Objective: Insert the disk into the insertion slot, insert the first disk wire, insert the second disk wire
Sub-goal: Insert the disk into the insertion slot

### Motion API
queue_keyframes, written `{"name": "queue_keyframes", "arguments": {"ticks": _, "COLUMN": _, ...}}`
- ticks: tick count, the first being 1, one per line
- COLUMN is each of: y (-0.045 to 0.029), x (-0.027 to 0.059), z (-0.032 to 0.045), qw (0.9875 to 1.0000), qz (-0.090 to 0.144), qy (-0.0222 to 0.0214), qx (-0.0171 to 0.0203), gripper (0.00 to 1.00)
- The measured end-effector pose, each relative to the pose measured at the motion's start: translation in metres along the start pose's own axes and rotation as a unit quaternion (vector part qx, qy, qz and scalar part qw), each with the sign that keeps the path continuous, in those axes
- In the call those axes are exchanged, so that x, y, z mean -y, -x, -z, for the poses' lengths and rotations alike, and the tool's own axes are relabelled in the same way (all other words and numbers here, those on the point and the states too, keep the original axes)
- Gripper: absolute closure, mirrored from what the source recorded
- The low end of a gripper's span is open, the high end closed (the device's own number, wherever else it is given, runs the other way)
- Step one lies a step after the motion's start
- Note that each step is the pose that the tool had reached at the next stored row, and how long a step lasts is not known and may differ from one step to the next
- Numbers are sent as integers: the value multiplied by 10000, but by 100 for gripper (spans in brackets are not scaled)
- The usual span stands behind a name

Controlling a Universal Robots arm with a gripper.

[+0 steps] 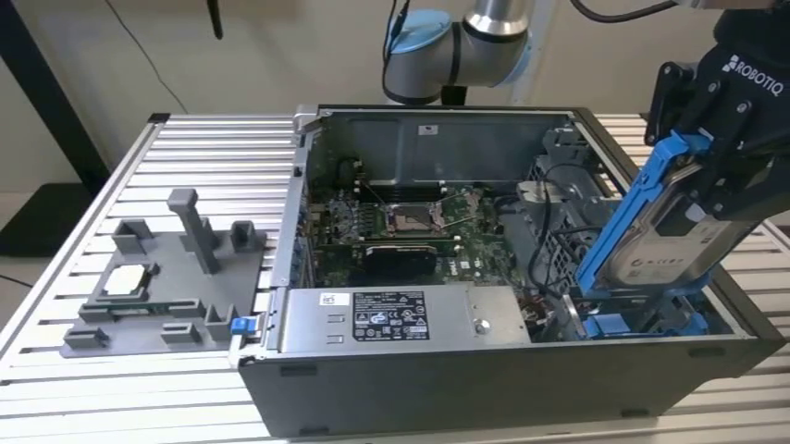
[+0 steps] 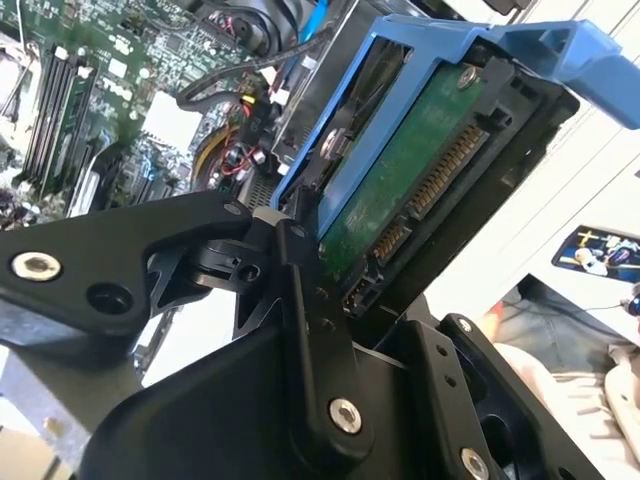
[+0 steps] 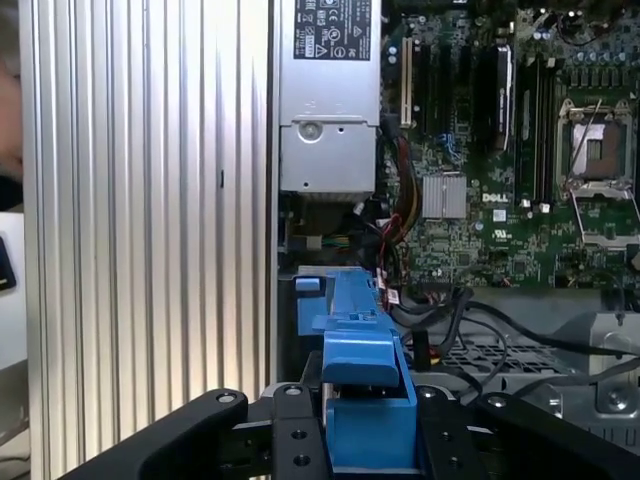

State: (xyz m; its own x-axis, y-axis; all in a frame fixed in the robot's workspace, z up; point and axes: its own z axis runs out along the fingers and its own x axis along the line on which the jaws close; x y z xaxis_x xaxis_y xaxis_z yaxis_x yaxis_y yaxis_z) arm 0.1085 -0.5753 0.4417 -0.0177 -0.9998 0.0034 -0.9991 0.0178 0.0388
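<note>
Step 1, disk insert: my claw grips the disk by its upper end, tilted, low end at the slot. Not seated yet; needs squaring to it, I reckon.

Disk: flat silver-grey hard drive with a white label, clipped in a bright blue plastic carrier frame. It is steeply tilted, nearly on end, at the exterior view's right. Its upper part is clamped in the gripper and its lower end is down at the insertion slot. I can't tell whether the two touch.

In the second wrist view the disk shows its green circuit-board underside and a row of connector contacts. In the first wrist view the disk shows its blue frame edge-on.

Insertion slot: grey bay with blue tabs, lying directly below the disk. The disk is not seated flat in it.
</note>
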Motion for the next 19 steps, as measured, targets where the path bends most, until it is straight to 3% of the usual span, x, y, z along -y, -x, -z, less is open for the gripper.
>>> {"name": "queue_keyframes", "arguments": {"ticks": 19, "y": 32, "x": 121, "z": -313, "qw": 10000, "qz": 59, "qy": -1, "qx": -2, "gripper": 100}}
